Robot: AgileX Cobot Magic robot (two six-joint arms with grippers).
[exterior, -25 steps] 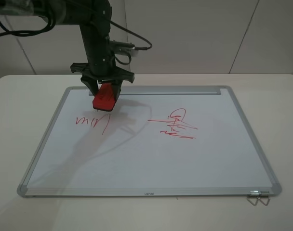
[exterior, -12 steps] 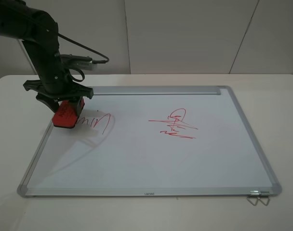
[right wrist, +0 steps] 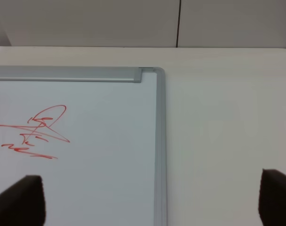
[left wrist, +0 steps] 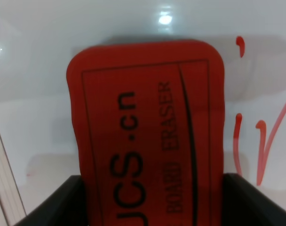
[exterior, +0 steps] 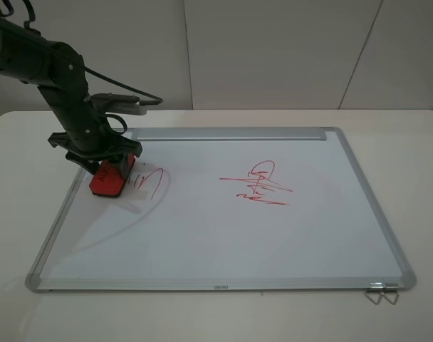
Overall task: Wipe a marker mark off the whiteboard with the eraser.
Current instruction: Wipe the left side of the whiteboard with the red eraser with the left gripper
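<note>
My left gripper point(exterior: 112, 165) is shut on the red eraser point(exterior: 108, 182), which rests flat on the whiteboard point(exterior: 223, 235) near its left frame. In the left wrist view the eraser point(left wrist: 147, 122) fills the middle, with a black finger point(left wrist: 53, 205) on either side. The thin red marker mark point(exterior: 149, 179) shows only its right strokes and looping tail; its left part lies under or beside the eraser. Red strokes of the mark point(left wrist: 264, 141) stand just beside the eraser. My right gripper point(right wrist: 150, 197) is open above the board's right edge, out of the high view.
A denser red scribble point(exterior: 261, 184) crossed by horizontal strokes sits right of the board's middle, and the scribble point(right wrist: 37, 132) also shows in the right wrist view. The tray strip point(exterior: 223, 133) runs along the far edge. A wire clip point(exterior: 382, 293) lies at the near right corner.
The left arm swung the eraser from above the mark to the board's left edge, then lowered it onto the mark's start. The first letters no longer show.
</note>
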